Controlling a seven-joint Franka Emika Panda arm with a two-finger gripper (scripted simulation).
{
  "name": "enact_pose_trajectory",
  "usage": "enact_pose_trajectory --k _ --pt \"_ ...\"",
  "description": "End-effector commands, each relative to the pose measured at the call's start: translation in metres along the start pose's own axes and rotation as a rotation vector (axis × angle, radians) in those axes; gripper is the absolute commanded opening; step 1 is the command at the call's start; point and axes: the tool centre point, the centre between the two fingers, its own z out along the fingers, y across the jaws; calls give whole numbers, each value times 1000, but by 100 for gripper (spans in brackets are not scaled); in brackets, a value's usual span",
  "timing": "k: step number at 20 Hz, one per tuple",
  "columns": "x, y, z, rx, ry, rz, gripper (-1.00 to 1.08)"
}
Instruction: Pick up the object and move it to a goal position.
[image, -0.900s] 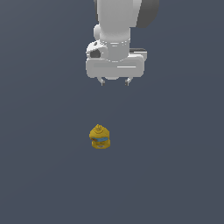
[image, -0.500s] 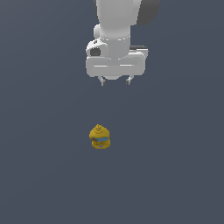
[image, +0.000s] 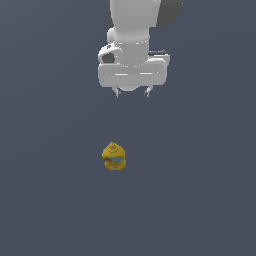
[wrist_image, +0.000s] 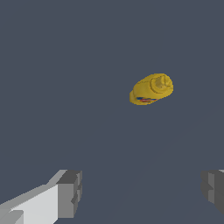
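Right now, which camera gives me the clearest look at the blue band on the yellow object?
The exterior view: the yellow object faces the camera, with its blue band showing across the front. The wrist view sees the object from above, so only a sliver of the band shows, with the open tool apart from it.

A plain, flat, dark grey-blue surface (image: 45, 200) fills both views.

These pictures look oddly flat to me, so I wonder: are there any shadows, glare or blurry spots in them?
Exterior view: even, flat light on a plain dark surface, no cast shadow under the yellow object, only soft shading on the white tool; edges look slightly soft. Wrist view: the object is sharp enough with no glare, and the tool's fingers are cut off by the frame's edge.
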Motion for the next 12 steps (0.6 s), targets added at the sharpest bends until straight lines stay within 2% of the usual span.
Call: enact_pose_trajectory --k 1,12 --pt "2 1 1 0 -1 19 100" --pt "17 9 12 1 -6 212 100"
